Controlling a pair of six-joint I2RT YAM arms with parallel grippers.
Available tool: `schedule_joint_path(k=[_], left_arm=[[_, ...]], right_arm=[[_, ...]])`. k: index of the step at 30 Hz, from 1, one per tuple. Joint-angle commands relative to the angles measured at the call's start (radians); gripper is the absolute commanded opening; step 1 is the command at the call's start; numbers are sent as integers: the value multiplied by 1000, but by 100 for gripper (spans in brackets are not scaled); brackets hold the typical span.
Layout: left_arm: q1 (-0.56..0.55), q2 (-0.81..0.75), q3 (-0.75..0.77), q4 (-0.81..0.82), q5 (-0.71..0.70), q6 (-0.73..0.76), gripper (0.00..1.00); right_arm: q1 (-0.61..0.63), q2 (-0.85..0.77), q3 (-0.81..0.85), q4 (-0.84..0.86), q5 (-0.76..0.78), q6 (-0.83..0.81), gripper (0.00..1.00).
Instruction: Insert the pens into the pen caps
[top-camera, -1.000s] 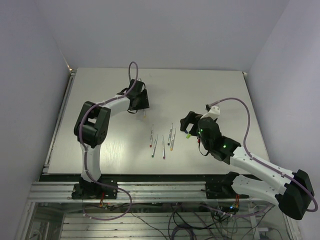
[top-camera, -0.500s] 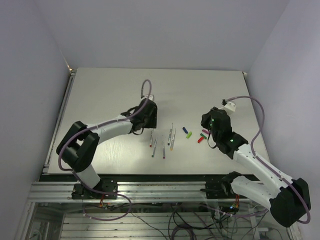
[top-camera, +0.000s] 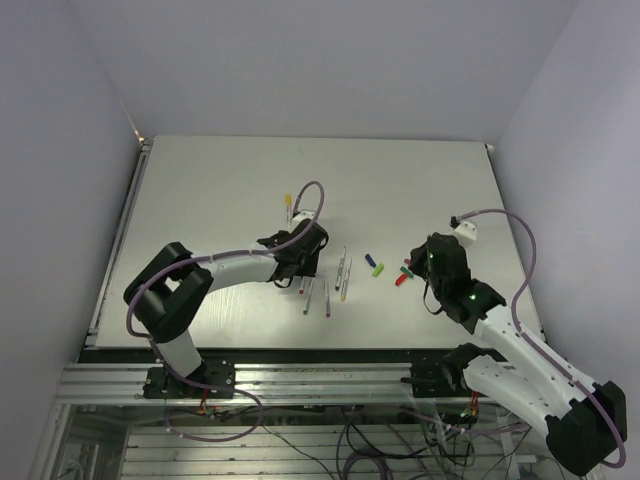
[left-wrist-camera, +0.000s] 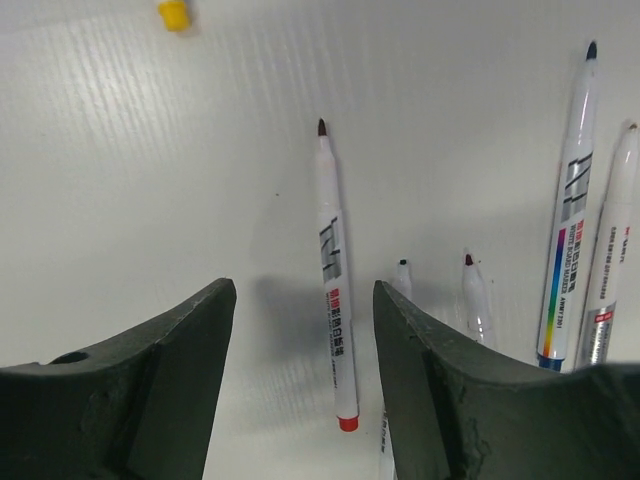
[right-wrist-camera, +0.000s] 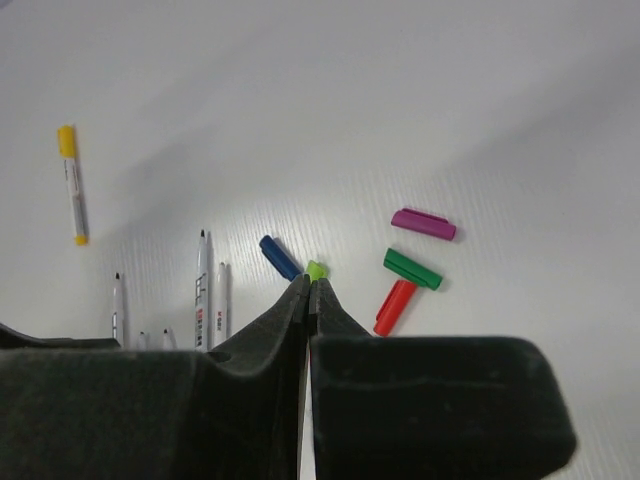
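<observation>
Left claw (left-wrist-camera: 303, 300) spread over a red-ended pen (left-wrist-camera: 335, 300); right claw (right-wrist-camera: 308, 285) pressed together, empty, beside the pen caps (right-wrist-camera: 412, 268).
Neighbouring pens (left-wrist-camera: 565, 230) could be knocked across the bench (top-camera: 220, 190) if the pen is pinched off-centre.

Even overhead light lay bright on the white ribbed table (left-wrist-camera: 120, 150); my left gripper's (left-wrist-camera: 302, 290) dark fingers (left-wrist-camera: 150, 400) looked soft, shadows faint.

The left arm (top-camera: 235, 268) reaches forward and rightward, the left tool (left-wrist-camera: 300, 290) standing with its fingers apart. The right arm (top-camera: 510, 345) leans forward, the right tool (right-wrist-camera: 308, 285) pinched fully together.
</observation>
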Motion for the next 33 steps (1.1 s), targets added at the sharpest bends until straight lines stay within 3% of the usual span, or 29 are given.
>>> schedule_joint_path(k=[1, 14, 25, 33], left_arm=[[-33, 43, 40, -24, -47, -11, 67], [-53, 96, 61, -73, -81, -45, 61], [-47, 184, 172, -291, 9, 4, 48], [-48, 160, 142, -316, 55, -20, 47]], right_arm=[[-4, -65, -40, -31, 16, 41, 1], [-4, -120, -88, -36, -12, 66, 1], [-3, -169, -61, -77, -31, 140, 3], [-5, -203, -30, -126, -22, 125, 5]])
